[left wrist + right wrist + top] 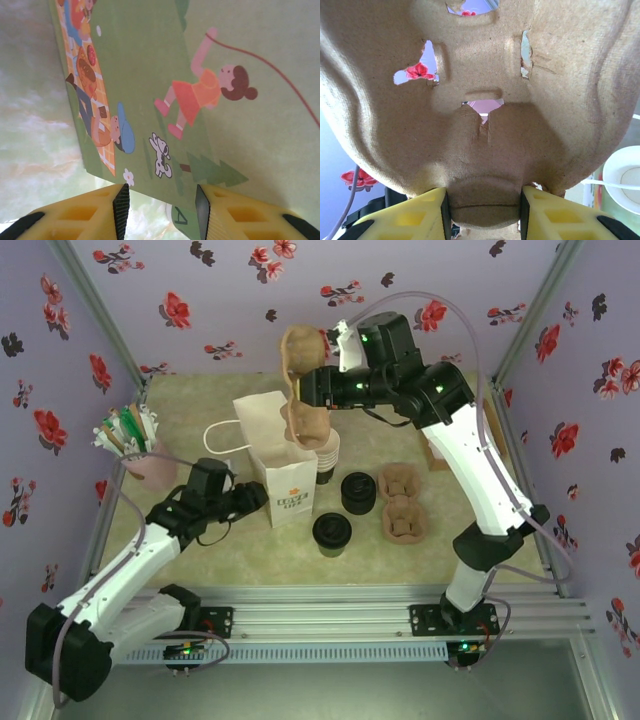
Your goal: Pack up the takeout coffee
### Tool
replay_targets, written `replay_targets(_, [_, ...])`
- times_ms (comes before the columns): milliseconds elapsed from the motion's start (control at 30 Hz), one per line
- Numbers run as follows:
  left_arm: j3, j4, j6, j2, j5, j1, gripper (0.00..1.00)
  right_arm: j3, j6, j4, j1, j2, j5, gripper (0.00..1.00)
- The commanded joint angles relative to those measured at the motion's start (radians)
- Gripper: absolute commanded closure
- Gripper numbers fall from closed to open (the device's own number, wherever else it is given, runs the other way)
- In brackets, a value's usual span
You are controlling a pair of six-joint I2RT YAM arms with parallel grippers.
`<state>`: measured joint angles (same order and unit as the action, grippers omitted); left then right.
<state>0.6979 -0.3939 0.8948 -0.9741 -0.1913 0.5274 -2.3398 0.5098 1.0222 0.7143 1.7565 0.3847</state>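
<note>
A white paper bag (288,480) stands upright with its mouth open in the middle of a pale green table (200,410), seen from above.

The takeout coffee (331,532), a small dark cup with a round black lid, sits on the table just right of the bag's base, on the side nearer the arm bases. It stands apart from both grippers.

The left gripper (248,502) is low against the bag's left side. In the left wrist view, the bag's printed panel (150,100) shows a picnic and a child in orange. The lower edge of this panel reaches into the gap between the yellow fingers of the left gripper (160,207). The jaws stand apart, and I cannot tell whether they press on the paper.

The right gripper (305,390) hangs above the bag's mouth, its jaws clamped on a brown pulp cup carrier (297,350). In the right wrist view, the carrier's (485,125) edge is pinched between the fingers of the right gripper (482,210).

A stack of black lids (358,492) sits right of the bag. A stack of cups (329,452) stands just behind the bag's right side. More pulp carriers (403,505) lie further right. A pink cup of stirrers (140,455) stands well to the bag's left.
</note>
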Motion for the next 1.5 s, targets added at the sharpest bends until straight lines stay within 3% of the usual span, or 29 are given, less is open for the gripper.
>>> replay_targets(0, [-0.016, 0.089, 0.048, -0.019, 0.049, 0.052, 0.57, -0.031, 0.013, -0.016, 0.009, 0.018, -0.007, 0.61])
replay_targets(200, [0.047, -0.009, 0.055, 0.011, 0.140, 0.227, 0.54, -0.067, 0.011, -0.016, 0.013, 0.068, 0.008, 0.61])
replay_targets(367, [0.219, -0.296, -0.026, 0.134, 0.194, 0.238, 0.49, -0.126, -0.013, 0.022, 0.013, 0.126, 0.012, 0.61])
replay_targets(500, [0.491, -0.529, -0.143, 0.147, 0.287, 0.220, 0.43, -0.159, -0.030, 0.041, 0.017, 0.171, 0.026, 0.62])
replay_targets(567, [0.647, -0.622, -0.222, 0.107, 0.301, 0.157, 0.39, -0.181, -0.046, 0.062, 0.022, 0.197, 0.024, 0.62])
replay_targets(667, [0.850, -0.684, -0.341, 0.004, 0.262, -0.031, 0.36, -0.217, -0.064, 0.093, 0.028, 0.237, 0.018, 0.62])
replay_targets(800, [1.012, -0.645, -0.379, -0.149, 0.041, -0.310, 0.36, -0.246, -0.085, 0.126, 0.038, 0.272, 0.005, 0.62])
replay_targets(900, [1.047, -0.578, -0.350, -0.273, -0.076, -0.429, 0.38, -0.251, -0.097, 0.137, 0.043, 0.283, -0.001, 0.62])
replay_targets(1133, [0.928, -0.363, -0.283, -0.512, -0.145, -0.543, 0.43, -0.271, -0.134, 0.184, 0.048, 0.306, -0.026, 0.62])
replay_targets(1467, [0.900, -0.226, -0.264, -0.751, -0.195, -0.542, 0.46, -0.333, -0.178, 0.268, 0.050, 0.373, -0.061, 0.62])
